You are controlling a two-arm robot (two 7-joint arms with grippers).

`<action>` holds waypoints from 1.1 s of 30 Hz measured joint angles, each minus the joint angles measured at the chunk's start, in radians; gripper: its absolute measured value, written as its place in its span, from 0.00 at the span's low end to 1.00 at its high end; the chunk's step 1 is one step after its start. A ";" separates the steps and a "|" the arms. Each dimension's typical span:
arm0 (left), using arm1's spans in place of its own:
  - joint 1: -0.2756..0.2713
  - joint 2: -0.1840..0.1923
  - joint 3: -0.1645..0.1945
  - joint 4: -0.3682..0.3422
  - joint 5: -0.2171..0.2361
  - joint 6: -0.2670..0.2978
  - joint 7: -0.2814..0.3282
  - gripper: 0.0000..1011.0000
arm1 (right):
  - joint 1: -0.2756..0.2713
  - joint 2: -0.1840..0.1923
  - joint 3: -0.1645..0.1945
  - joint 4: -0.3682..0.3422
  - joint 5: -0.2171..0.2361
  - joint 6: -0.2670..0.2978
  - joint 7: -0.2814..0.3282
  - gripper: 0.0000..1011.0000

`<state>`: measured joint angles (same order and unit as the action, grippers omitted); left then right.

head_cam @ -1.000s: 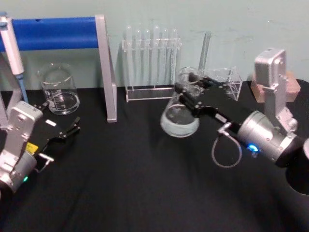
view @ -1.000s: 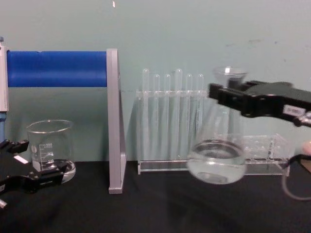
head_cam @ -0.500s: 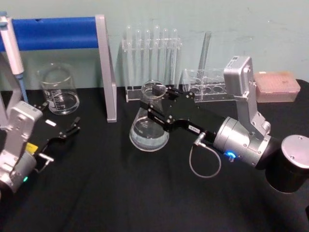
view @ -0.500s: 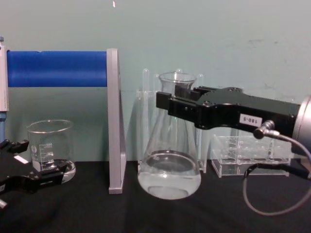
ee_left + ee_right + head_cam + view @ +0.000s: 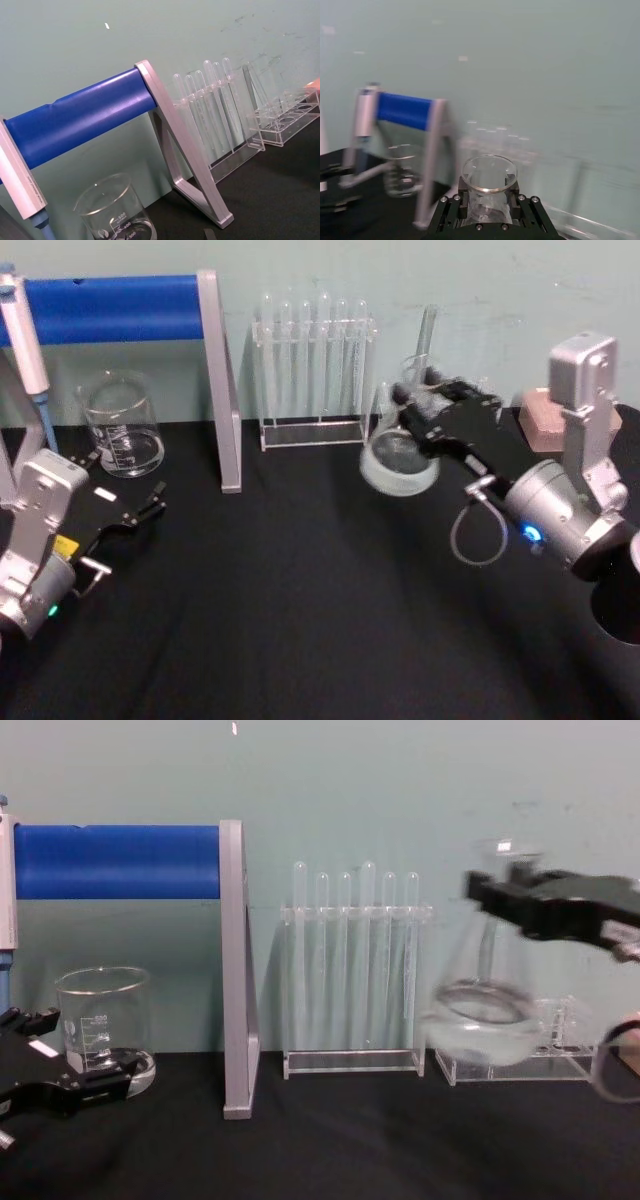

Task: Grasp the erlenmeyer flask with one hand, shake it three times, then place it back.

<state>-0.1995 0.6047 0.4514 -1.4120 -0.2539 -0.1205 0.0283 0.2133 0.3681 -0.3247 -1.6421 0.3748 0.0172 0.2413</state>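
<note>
Chest view shows the clear glass conical erlenmeyer flask (image 5: 480,1020) hanging above the black tabletop (image 5: 330,1150), a little tilted, in front of the low clear plastic rack (image 5: 565,1045) on the right side. The black blocky right gripper (image 5: 503,900) is closed on its narrow neck, just under the rimmed mouth. In the right wrist view I see one finger on each side of the neck.

I judge that the glass is smooth and fragile. The clear liquid that seems to sit in the wide base makes it bottom-heavy, so it can swing or slip under a neck hold. The neck below the rim is the good place to hold, because the rim acts as a stop. Putting it back will need a soft touch.

The left gripper (image 5: 125,482) rests with its fingers wide apart near the straight-sided glass beaker (image 5: 122,430).
</note>
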 joint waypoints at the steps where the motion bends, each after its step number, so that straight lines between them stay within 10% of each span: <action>1: 0.000 0.000 0.000 0.000 0.000 0.000 0.000 0.99 | -0.012 -0.005 0.021 -0.008 -0.014 0.005 -0.037 0.45; 8: 0.000 0.000 0.000 0.000 0.000 0.000 0.000 0.99 | -0.064 -0.023 0.101 -0.050 -0.073 0.036 -0.172 0.45; 17: 0.000 0.000 0.000 0.000 0.000 0.000 0.000 0.99 | -0.092 -0.039 0.138 -0.069 -0.086 0.055 -0.191 0.45; 33: 0.000 0.000 0.000 0.000 0.000 0.000 0.000 0.99 | -0.026 -0.048 0.025 -0.027 -0.068 0.040 0.072 0.45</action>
<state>-0.1995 0.6047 0.4514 -1.4120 -0.2539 -0.1205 0.0283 0.1877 0.3204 -0.3001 -1.6693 0.3068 0.0572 0.3137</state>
